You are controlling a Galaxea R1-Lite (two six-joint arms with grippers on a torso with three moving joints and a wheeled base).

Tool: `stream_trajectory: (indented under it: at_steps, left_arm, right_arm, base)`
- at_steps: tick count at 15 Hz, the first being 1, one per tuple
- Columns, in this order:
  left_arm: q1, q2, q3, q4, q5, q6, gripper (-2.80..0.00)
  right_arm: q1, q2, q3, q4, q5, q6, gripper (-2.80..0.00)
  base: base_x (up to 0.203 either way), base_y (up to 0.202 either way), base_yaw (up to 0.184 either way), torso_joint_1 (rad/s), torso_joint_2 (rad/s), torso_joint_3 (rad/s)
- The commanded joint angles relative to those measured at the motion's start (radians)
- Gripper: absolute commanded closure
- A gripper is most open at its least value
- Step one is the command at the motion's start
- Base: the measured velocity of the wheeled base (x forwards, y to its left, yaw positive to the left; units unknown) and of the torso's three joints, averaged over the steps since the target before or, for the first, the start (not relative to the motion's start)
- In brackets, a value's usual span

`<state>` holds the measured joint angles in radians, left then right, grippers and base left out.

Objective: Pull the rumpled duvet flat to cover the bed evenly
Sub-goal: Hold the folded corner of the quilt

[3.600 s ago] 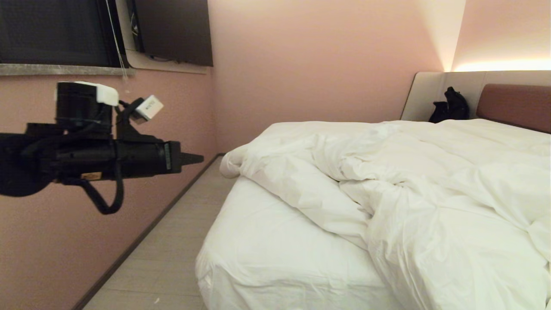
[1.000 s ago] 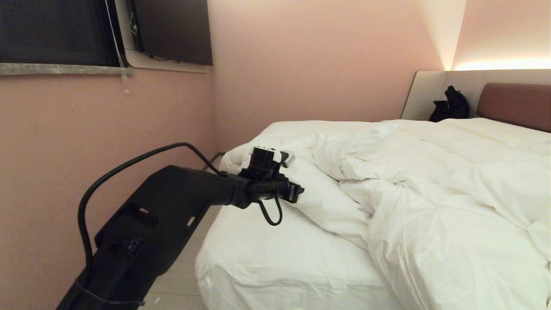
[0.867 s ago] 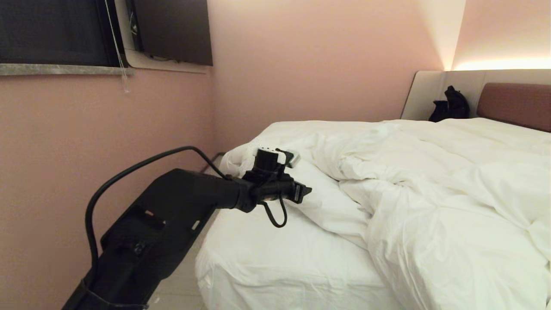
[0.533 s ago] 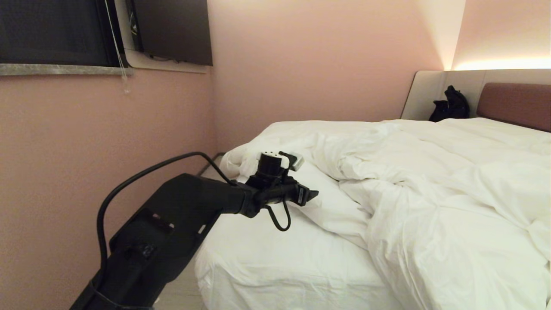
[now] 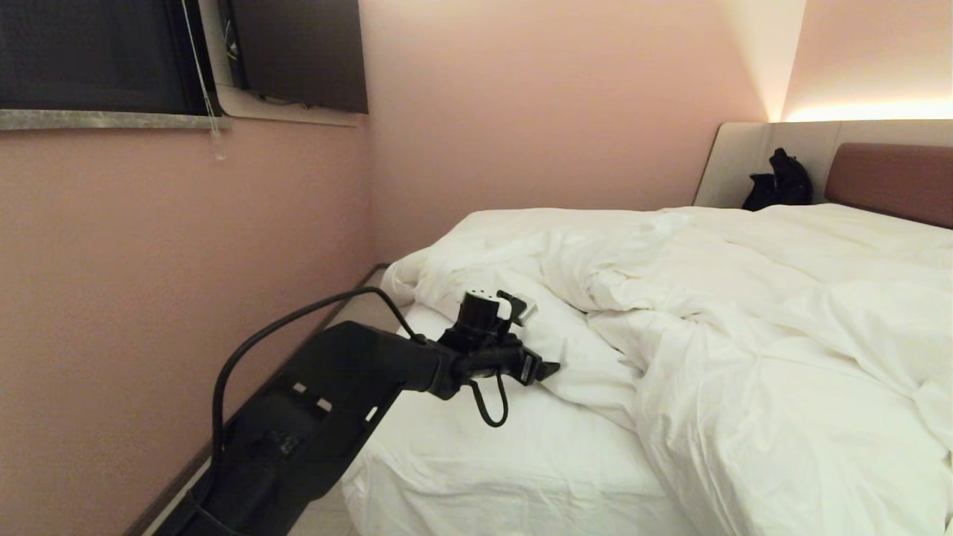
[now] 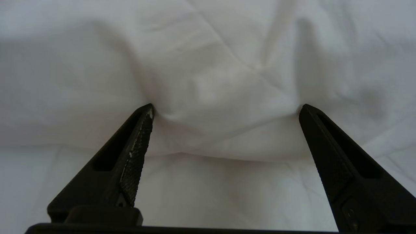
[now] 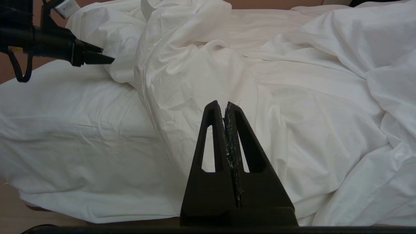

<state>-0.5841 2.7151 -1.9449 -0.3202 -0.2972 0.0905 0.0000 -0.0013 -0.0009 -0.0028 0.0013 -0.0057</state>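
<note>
Two black fingers [image 6: 136, 152] of the left gripper [image 6: 227, 110] stand wide apart, and both tips press into a soft fold of the duvet [image 6: 214, 81], which bulges between them; nothing is clamped. Seen from the head camera, the left gripper [image 5: 547, 368] sits at centre frame, low over the folded-back edge of the duvet [image 5: 744, 313], its arm [image 5: 335, 402] rising from the lower left with a cable looped above it. Whether the tips rest on the duvet's hem or slightly above it cannot be settled from that view.

Right gripper [image 7: 226, 105]: fingers pressed together, holding nothing, raised above the foot of the bed with the rumpled duvet [image 7: 292, 97] beneath it.

Duvet condition: bunched and creased, heaped across the centre and right of the head view, with one corner turned back. Bare fitted sheet [image 5: 476, 447] is exposed at lower centre, on the near left corner of the bed [image 5: 886, 179].

Surroundings: headboard at far right, a black bag [image 5: 778, 182] against its pale side panel, pink walls, a dark window [image 5: 89, 56] at upper left, and a strip of floor [image 5: 365, 298] between wall and bed.
</note>
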Motion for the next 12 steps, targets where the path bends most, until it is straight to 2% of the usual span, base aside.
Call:
stream_trajectory:
  at_steps: [1, 6, 8, 10, 11, 12]
  left_arm:
    - [-0.008, 0.026, 0.000, -0.004, -0.002, 0.016, -2.80]
    - [-0.009, 0.034, -0.002, -0.009, -0.003, 0.026, -2.80]
    - [-0.015, 0.054, -0.002, -0.072, -0.002, 0.025, -2.80]
    - [-0.018, 0.055, -0.002, -0.073, -0.002, 0.023, -2.80]
    - [-0.019, 0.055, -0.002, -0.074, 0.001, 0.021, 0.00]
    - [-0.022, 0.054, -0.002, -0.076, 0.016, 0.023, 0.00]
  right_arm:
    - [0.000, 0.001, 0.001, 0.000, -0.001, 0.000, 0.00]
    - [0.000, 0.001, 0.001, 0.000, 0.000, 0.000, 0.00]
    - [0.000, 0.001, -0.001, 0.000, -0.001, 0.000, 0.00]
    - [0.000, 0.001, -0.001, 0.000, -0.001, 0.000, 0.00]
    - [0.000, 0.001, -0.001, 0.000, -0.001, 0.000, 0.00]
    - [0.000, 0.001, 0.000, 0.000, -0.001, 0.000, 0.00]
  base:
    - [0.000, 0.000, 0.000, 0.000, 0.00, 0.000]
    - [0.000, 0.000, 0.000, 0.000, 0.00, 0.000]
    - [0.000, 0.000, 0.000, 0.000, 0.00, 0.000]
    - [0.000, 0.000, 0.000, 0.000, 0.00, 0.000]
    - [0.000, 0.000, 0.000, 0.000, 0.00, 0.000]
    - [0.000, 0.000, 0.000, 0.000, 0.00, 0.000]
